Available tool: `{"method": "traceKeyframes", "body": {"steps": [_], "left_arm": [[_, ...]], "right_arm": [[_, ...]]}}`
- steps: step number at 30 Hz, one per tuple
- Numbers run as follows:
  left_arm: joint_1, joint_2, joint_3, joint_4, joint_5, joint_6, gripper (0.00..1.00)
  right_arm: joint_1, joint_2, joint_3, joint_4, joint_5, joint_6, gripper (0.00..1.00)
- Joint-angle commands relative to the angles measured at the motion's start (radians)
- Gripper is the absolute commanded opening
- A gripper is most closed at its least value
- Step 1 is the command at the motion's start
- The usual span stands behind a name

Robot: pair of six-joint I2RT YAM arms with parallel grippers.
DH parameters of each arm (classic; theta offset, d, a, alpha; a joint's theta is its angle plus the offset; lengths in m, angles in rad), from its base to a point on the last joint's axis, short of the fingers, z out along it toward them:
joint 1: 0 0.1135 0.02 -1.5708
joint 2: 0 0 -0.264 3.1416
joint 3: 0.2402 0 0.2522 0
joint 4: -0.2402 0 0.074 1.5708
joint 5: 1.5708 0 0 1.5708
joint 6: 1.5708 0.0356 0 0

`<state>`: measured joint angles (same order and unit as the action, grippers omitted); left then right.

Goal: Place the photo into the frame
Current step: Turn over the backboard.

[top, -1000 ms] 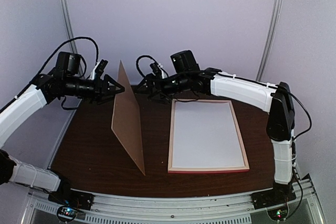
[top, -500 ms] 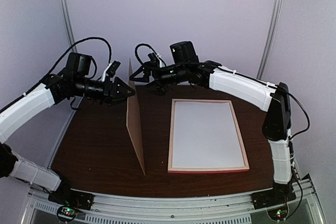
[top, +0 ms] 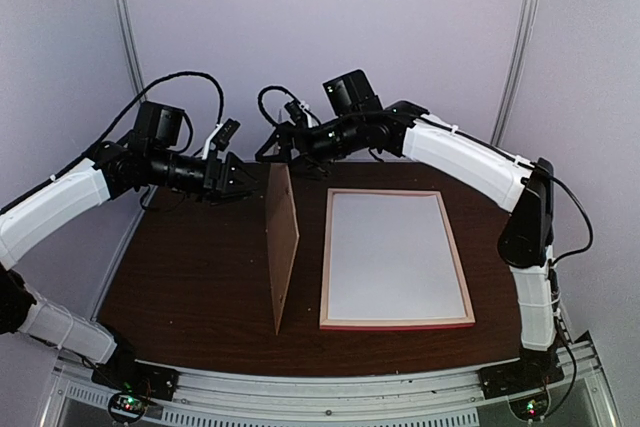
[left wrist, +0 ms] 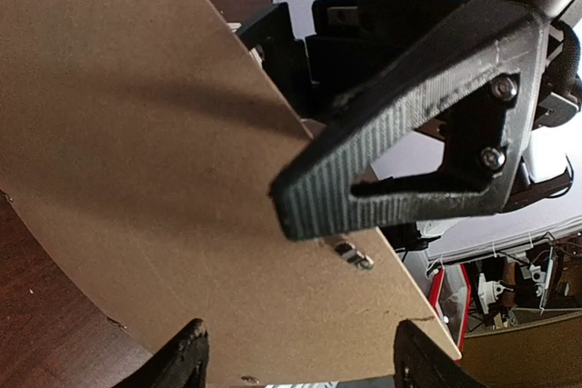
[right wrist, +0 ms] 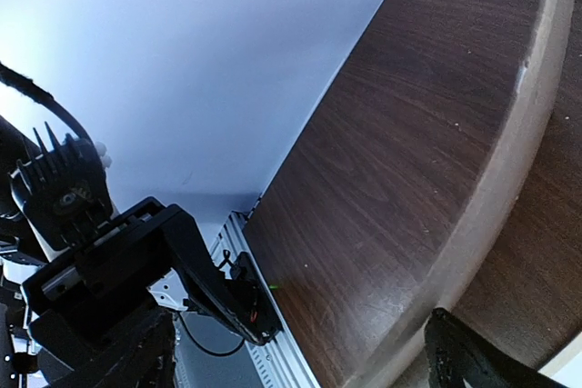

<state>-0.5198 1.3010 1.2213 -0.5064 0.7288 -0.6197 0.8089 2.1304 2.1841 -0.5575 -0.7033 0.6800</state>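
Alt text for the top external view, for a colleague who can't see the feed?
A brown backing board stands on edge on the dark table, nearly upright, its far top corner between the left hand and right hand, both open. The pink-fronted frame lies flat to its right, white inside.

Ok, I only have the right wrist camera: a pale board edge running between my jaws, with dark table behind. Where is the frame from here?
Observer: The frame lies flat on the table, to the right of the backing board, with its pink edge at the near side.
Operator: Is the board standing?
Observer: Yes, it stands on edge, close to upright, with a strip of table between it and the frame.
Operator: And the left arm?
Observer: The left gripper sits by the board's far end, on its left side, jaws apart.
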Motion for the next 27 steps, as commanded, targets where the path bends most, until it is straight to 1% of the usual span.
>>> {"method": "traceKeyframes", "body": {"steps": [1, 4, 7, 10, 11, 18, 27], "left_arm": [[-0.003, -0.016, 0.023, 0.013, -0.007, 0.036, 0.7], [-0.002, -0.023, 0.021, -0.008, -0.036, 0.047, 0.7], [-0.003, -0.03, 0.019, -0.024, -0.054, 0.057, 0.71], [-0.003, -0.036, 0.01, -0.028, -0.07, 0.06, 0.71], [-0.003, -0.037, 0.008, -0.034, -0.079, 0.063, 0.71], [-0.002, -0.018, 0.0, -0.064, -0.111, 0.083, 0.71], [-0.002, 0.002, -0.014, -0.073, -0.132, 0.098, 0.71]], "right_arm": [[-0.016, 0.012, 0.066, -0.152, 0.059, -0.105, 0.93], [-0.027, 0.006, 0.068, -0.217, 0.093, -0.145, 0.88], [-0.039, 0.002, 0.058, -0.273, 0.124, -0.182, 0.79], [-0.053, -0.013, 0.025, -0.293, 0.153, -0.207, 0.67], [-0.058, -0.019, 0.014, -0.298, 0.162, -0.214, 0.65], [-0.105, -0.032, -0.044, -0.318, 0.19, -0.246, 0.52], [-0.149, -0.032, -0.14, -0.279, 0.174, -0.253, 0.38]]}}
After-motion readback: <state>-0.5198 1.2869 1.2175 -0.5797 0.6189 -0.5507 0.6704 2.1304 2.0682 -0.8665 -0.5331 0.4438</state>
